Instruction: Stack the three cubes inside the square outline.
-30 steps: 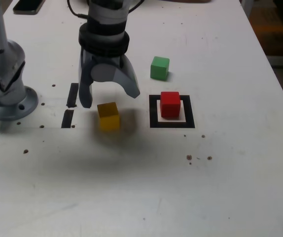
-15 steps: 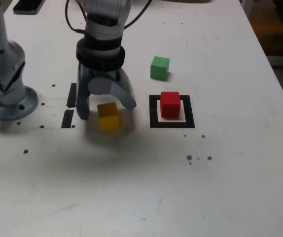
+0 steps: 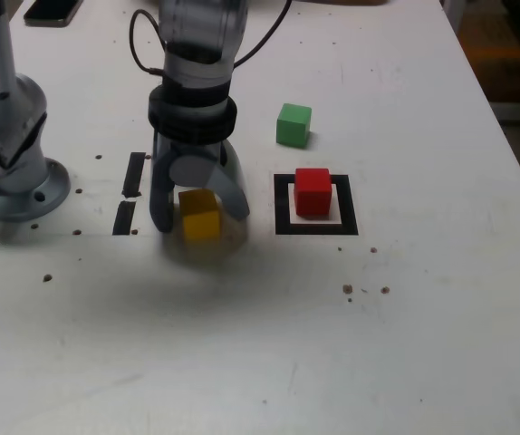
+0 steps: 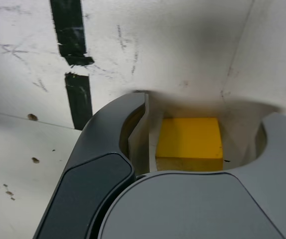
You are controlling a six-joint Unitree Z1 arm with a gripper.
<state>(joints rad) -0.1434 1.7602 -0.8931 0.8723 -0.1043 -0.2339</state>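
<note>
The yellow cube (image 3: 200, 216) rests on the white table between the lowered fingers of my gripper (image 3: 198, 218). The jaws stand open, one on each side of it. In the wrist view the yellow cube (image 4: 189, 137) sits between the two fingers of the gripper (image 4: 193, 124); a narrow gap shows on at least one side. The red cube (image 3: 312, 191) stands inside the square outline (image 3: 316, 227), to the exterior view's right of the gripper. Behind the outline, the green cube (image 3: 293, 124) lies alone on the table.
Two short black tape strips (image 3: 134, 174) (image 3: 124, 217) lie just to the exterior view's left of the gripper. The arm's metal base (image 3: 11, 181) stands at the far left. Small dark specks (image 3: 348, 289) dot the tabletop. The table's edge (image 3: 514, 136) runs down the right.
The gripper has come down around the yellow cube, and its fingers have drawn in from wide apart to close beside it. The cubes have not moved.
</note>
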